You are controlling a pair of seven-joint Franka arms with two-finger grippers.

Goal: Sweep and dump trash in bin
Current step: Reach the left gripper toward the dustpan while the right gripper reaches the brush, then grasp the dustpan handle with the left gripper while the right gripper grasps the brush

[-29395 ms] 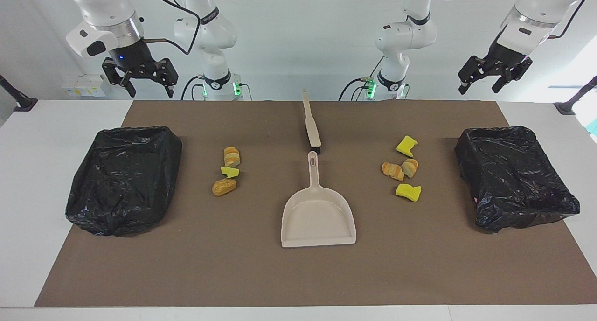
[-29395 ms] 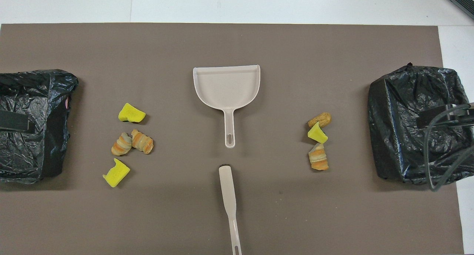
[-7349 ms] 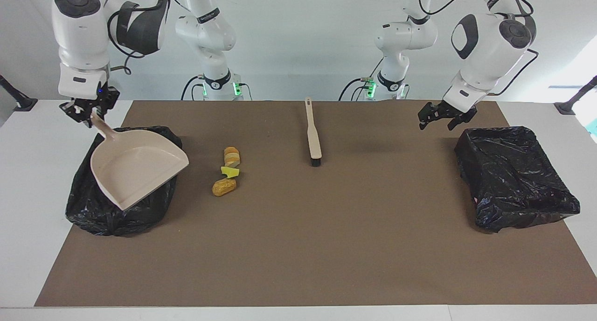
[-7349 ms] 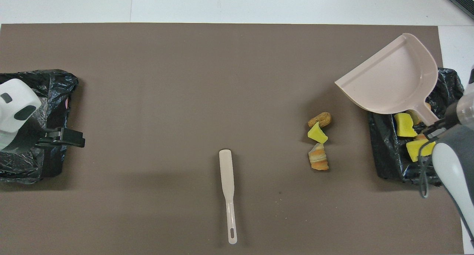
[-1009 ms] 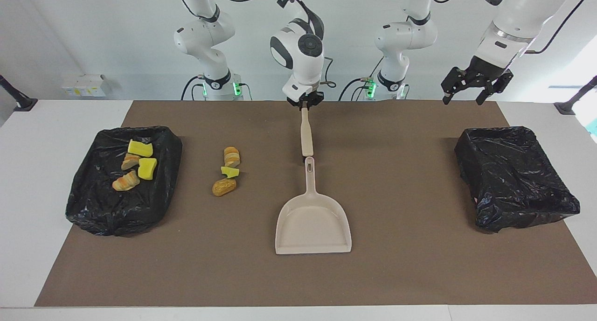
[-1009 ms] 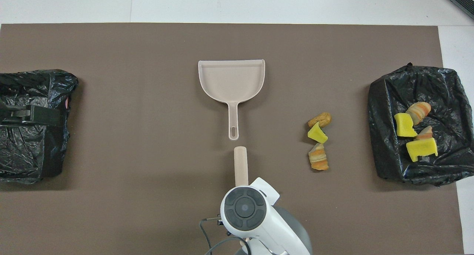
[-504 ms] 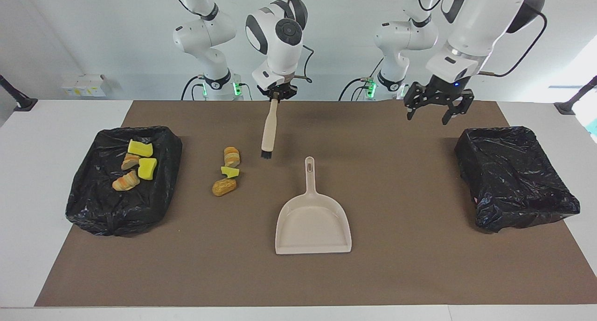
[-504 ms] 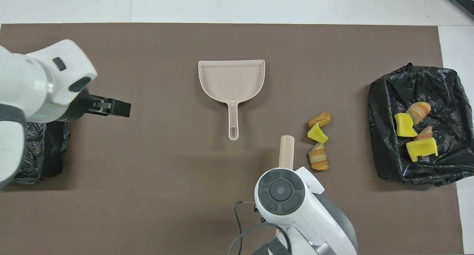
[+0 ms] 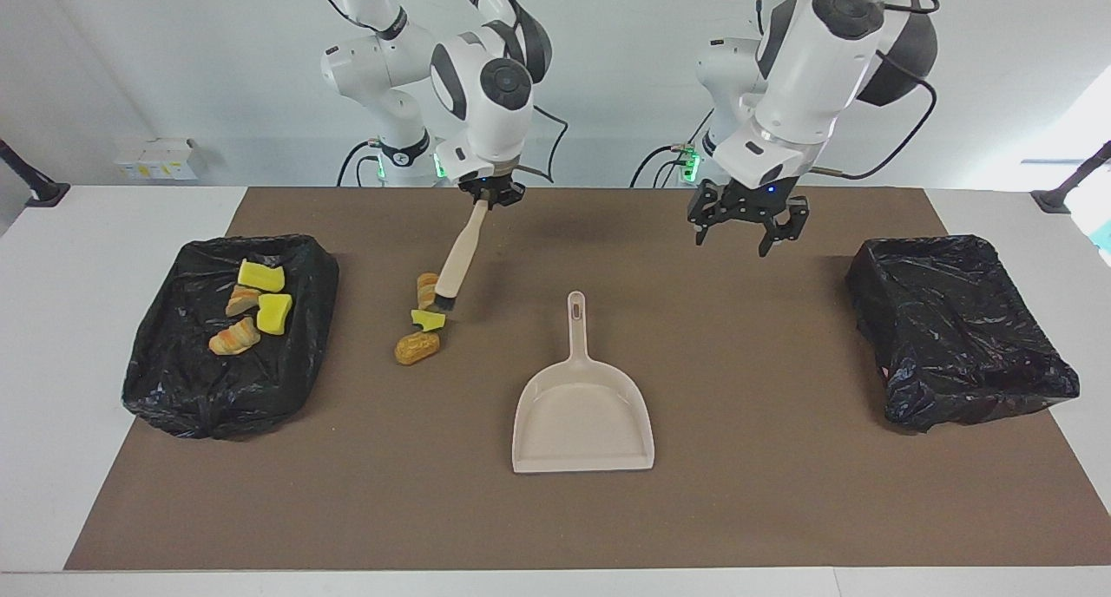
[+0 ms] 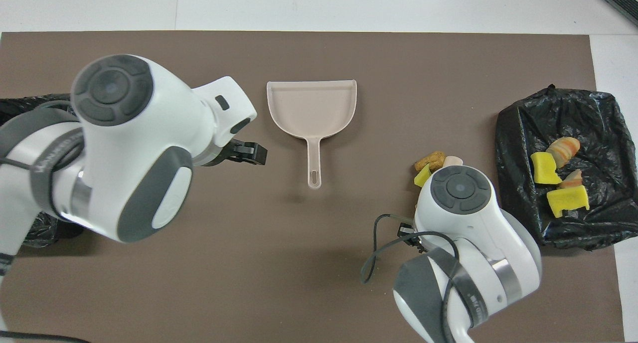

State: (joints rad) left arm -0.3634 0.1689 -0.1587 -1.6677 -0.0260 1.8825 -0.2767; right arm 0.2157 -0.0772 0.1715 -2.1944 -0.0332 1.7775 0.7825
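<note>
My right gripper point(image 9: 490, 194) is shut on the handle of the beige brush point(image 9: 460, 254). The brush slants down, and its dark bristles are at a small trash pile beside a striped bread roll point(image 9: 427, 288). A yellow sponge chunk point(image 9: 427, 320) and a tan bread piece point(image 9: 417, 348) lie just past it. In the overhead view my right arm covers most of this pile; the bread piece point(image 10: 431, 159) and sponge chunk point(image 10: 422, 176) show. The beige dustpan point(image 9: 581, 410) lies flat mid-mat, handle toward the robots. My left gripper point(image 9: 748, 226) is open and empty over the mat, toward the left arm's end from the dustpan handle point(image 10: 314, 166).
The black-lined bin point(image 9: 217, 406) at the right arm's end holds several sponge and bread pieces point(image 10: 567, 199). A second black-lined bin point(image 9: 955, 337) stands at the left arm's end. In the overhead view my left arm hides most of that bin.
My right gripper has swung the brush toward the right arm's end, and its head has come down at the trash pile. My left gripper has moved lower and closer to the dustpan handle.
</note>
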